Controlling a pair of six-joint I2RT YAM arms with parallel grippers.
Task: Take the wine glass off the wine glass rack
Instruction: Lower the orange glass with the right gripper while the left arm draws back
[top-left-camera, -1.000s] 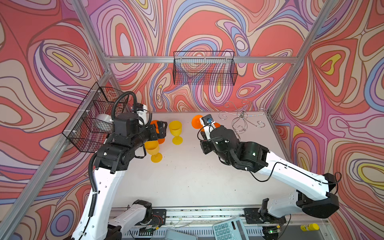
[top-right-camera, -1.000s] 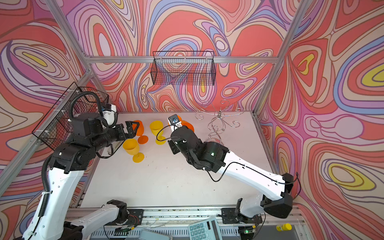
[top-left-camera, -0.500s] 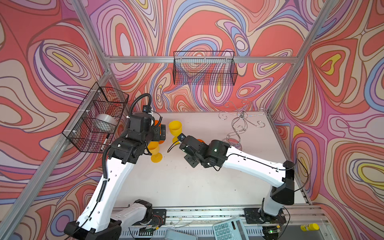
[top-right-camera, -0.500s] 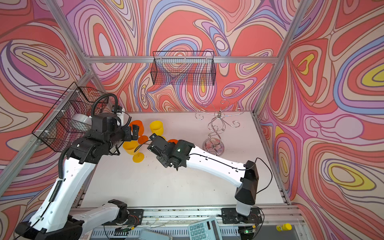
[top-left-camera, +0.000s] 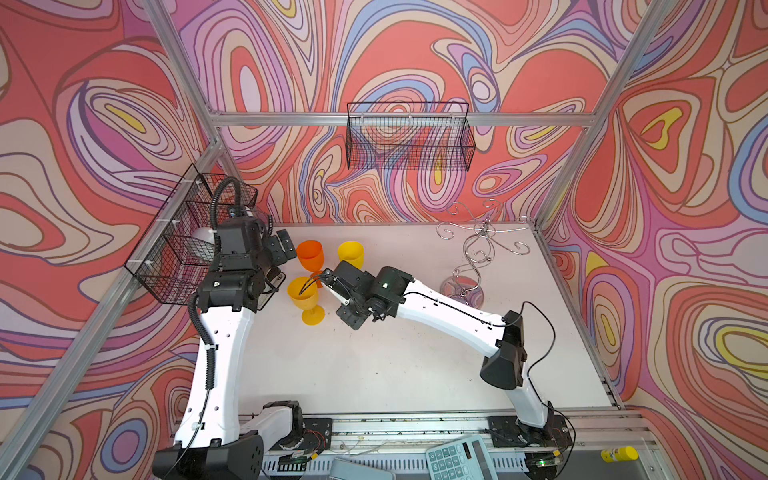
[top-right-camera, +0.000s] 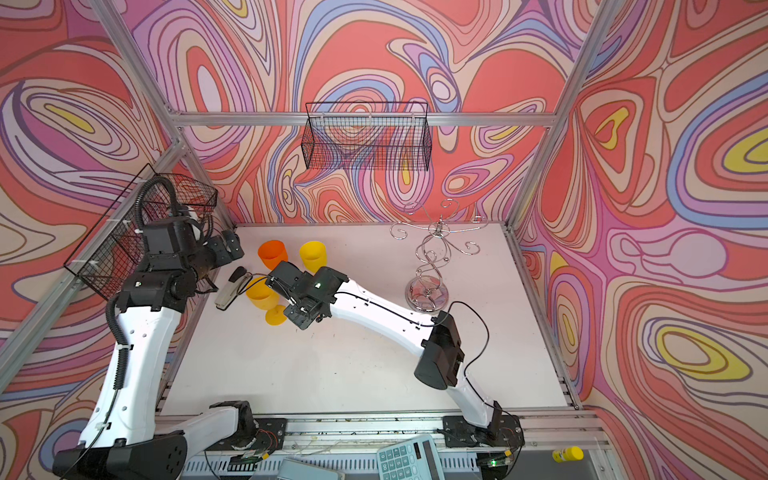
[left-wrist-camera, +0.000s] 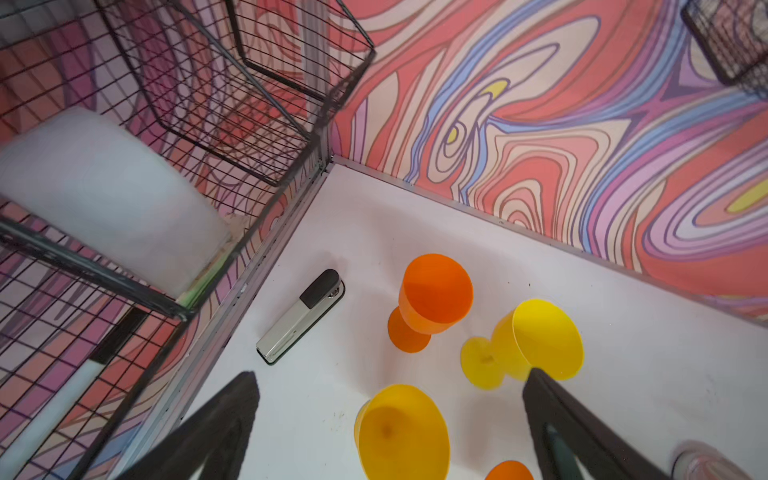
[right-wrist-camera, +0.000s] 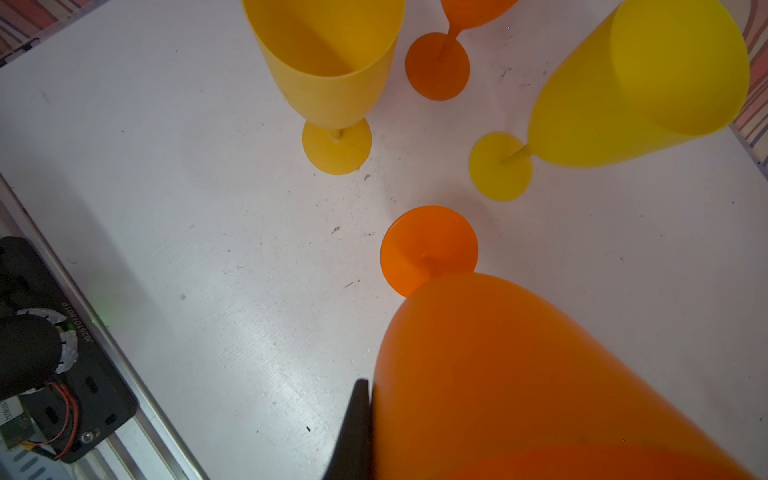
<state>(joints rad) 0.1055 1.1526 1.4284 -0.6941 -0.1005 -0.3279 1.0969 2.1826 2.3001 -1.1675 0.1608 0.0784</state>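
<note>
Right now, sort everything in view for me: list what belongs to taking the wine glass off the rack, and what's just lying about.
Belongs to the job:
wine glass rack, its hooks bare; orange wine glass in the right arm's grip.

Lying about:
standing orange glass; yellow glass; amber glass; stapler; calculator; back wire basket; side wire basket holding a white roll.

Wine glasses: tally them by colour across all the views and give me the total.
Orange: 2, the free orange glass and the gripped orange glass.
Yellow: 2, the amber-yellow glass and the lemon-yellow glass.
Total: 4 wine glasses.
</note>
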